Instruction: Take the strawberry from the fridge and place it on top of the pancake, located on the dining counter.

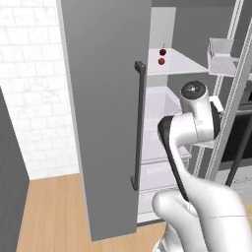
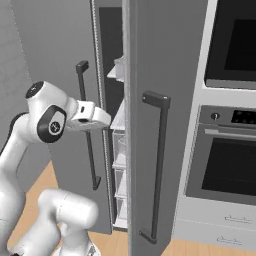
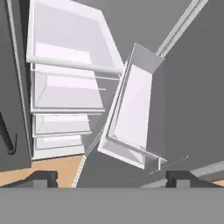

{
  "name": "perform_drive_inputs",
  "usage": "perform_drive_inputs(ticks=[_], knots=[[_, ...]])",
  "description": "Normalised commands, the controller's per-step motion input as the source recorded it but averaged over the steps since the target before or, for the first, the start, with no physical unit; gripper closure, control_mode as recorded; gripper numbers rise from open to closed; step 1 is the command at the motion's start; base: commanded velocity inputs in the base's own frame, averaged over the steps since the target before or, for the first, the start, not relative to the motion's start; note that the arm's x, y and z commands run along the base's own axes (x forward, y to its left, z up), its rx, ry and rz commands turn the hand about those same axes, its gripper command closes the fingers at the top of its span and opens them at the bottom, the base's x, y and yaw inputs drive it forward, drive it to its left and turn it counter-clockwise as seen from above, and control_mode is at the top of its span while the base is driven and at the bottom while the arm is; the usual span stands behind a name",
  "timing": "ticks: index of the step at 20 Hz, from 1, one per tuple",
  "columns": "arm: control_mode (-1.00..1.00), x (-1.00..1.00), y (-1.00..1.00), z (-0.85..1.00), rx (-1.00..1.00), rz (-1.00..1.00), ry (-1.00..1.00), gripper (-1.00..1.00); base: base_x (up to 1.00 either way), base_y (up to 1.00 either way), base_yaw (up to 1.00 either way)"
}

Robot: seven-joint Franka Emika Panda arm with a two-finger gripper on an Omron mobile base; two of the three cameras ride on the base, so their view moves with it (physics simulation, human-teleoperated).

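End effector (image 3: 111, 178) wide, between fridge (image 1: 106, 113) doors.

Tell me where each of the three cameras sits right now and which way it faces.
Left base view: behind the arm's left, facing the fridge, strawberry on a shelf; arm lower right.
Right base view: behind its right, facing the fridge door's edge and ovens; arm lower left.
Hand view: on the hand, facing the white drawers and door bin; open gripper at bottom.
Shared: both base views show the left door handle.
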Motion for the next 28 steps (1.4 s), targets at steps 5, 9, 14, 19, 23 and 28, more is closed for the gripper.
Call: perform_drive_inputs(ticks=[5, 9, 14, 19, 23, 28], knots=[[-1.0, 0.6, -0.77, -0.77, -0.1, -0.01, 0.47, -1.0, 0.0, 0.0, 0.0], [-1.0, 0.34, -0.53, -0.61, -0.03, -0.04, 0.07, -1.0, 0.0, 0.0, 0.0], [-1.0, 0.23, -0.24, -0.48, -0.06, -0.04, 0.08, -1.0, 0.0, 0.0, 0.0], [-1.0, 0.06, -0.51, -0.49, -0.07, -0.04, 0.08, -1.0, 0.0, 0.0, 0.0], [-1.0, -0.02, -0.81, -0.33, -0.01, -0.05, 0.05, -1.0, 0.0, 0.0, 0.0], [-1.0, -0.05, -0.99, -0.16, 0.0, -0.03, 0.01, -1.0, 0.0, 0.0, 0.0]])
